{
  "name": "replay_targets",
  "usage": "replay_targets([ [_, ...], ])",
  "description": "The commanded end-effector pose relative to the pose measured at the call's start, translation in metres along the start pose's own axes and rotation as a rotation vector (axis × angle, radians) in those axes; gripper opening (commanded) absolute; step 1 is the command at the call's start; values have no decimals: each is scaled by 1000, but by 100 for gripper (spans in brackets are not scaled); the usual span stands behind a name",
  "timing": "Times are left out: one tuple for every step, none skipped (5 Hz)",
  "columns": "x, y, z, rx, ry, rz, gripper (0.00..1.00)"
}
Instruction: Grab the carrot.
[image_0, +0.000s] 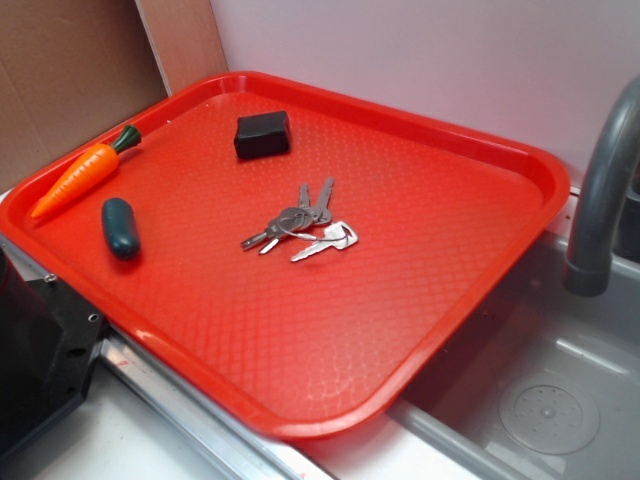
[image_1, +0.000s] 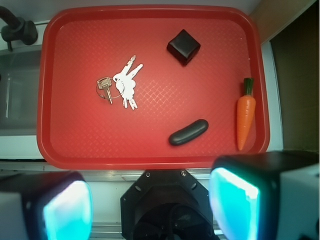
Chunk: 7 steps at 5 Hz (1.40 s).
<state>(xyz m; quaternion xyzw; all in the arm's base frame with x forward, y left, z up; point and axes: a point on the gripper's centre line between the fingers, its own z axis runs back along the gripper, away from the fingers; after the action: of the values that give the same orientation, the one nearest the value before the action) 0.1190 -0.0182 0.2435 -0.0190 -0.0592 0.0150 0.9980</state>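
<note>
1. Right now the gripper (image_1: 150, 212) hangs high above the near edge of the red tray (image_1: 150, 150), its two pads (image_1: 235, 205) wide apart with nothing between them.
2. The carrot (image_1: 245, 116) lies flat along one short edge of the tray, right against the raised rim, green stem toward the far corner and tip toward the near corner. In the wrist view it sits well off to the right of the gripper's centre line.
3. First risk, as I judge it: the rim. With the carrot tucked against it, the outer finger could land on the tray lip instead of dropping beside the carrot, and the jaws would then close on plastic or tip the tray.
4. Second risk: the dark oblong capsule (image_1: 188, 132) lies near the carrot, further in from the edge. A descent that falls short sideways could take it instead.
5. Third risk: the carrot is tapered and ridged, so a pinch near the thin tip may squirt it out; the thick middle looks safer.
6. A bunch of keys (image_1: 122, 86) sits mid-tray and a black block (image_1: 183, 46) toward the far edge, both well apart from the carrot.
7. The tray has a textured floor and rests over a grey sink (image_0: 560, 400) with a dark faucet (image_0: 605, 190); a pale wall and a brown board (image_0: 70, 70) stand behind.
</note>
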Motion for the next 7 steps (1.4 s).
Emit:
replay_targets([
  [0,0,0,0,0,0,100],
  [-7,52,-40,59,-5,85,100],
  [-4,79,-73,79,-90,70,100],
  [-5,106,-98,90,-158,67,100],
  [-6,129,-128,139,-176,158,100],
  [-12,152,-156,164,-156,318,100],
  [-3,165,-186,139,-137,380,100],
])
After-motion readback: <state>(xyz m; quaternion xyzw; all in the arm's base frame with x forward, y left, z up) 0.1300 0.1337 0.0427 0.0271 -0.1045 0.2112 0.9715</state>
